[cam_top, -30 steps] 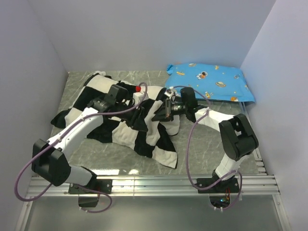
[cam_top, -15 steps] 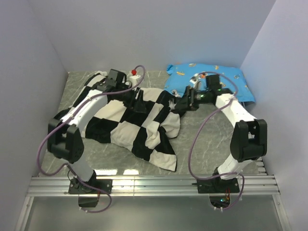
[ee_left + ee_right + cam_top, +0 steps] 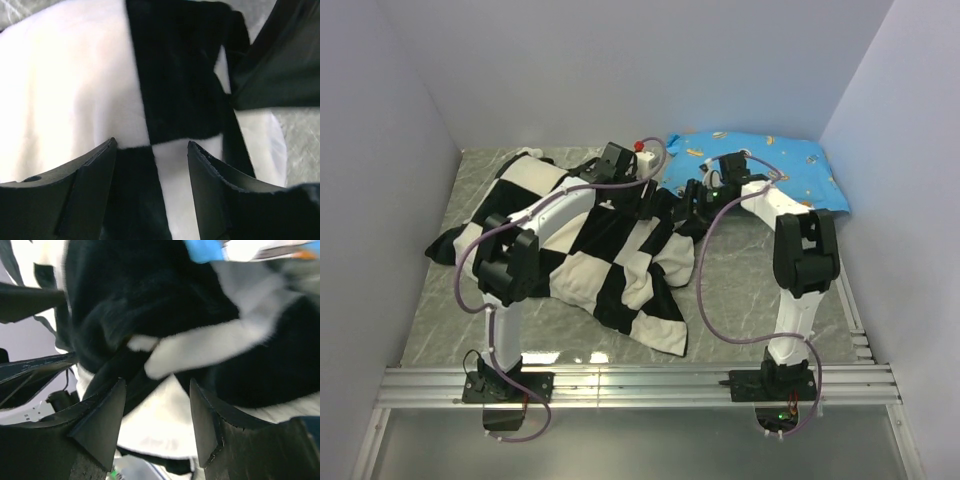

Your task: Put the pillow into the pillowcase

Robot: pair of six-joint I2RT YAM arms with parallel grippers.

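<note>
The black and white checkered pillowcase (image 3: 582,252) lies rumpled across the middle of the table, its far right corner bunched up. The pillow lies in plain view at the back right. My left gripper (image 3: 647,200) reaches over the case's far edge and stands open just above a black and a white square (image 3: 150,150). My right gripper (image 3: 692,206) faces it from the right, also open, with the bunched corner of the case (image 3: 165,325) in front of its fingertips (image 3: 156,390). Nothing is pinched in either one.
The blue cartoon-print pillow (image 3: 760,168) lies at the back right, against the right wall, just behind my right gripper. Grey walls close in the back and both sides. A metal rail (image 3: 640,380) runs along the near edge.
Both arms have swung away from the near middle to the far edge of the case. Both grippers have opened.
</note>
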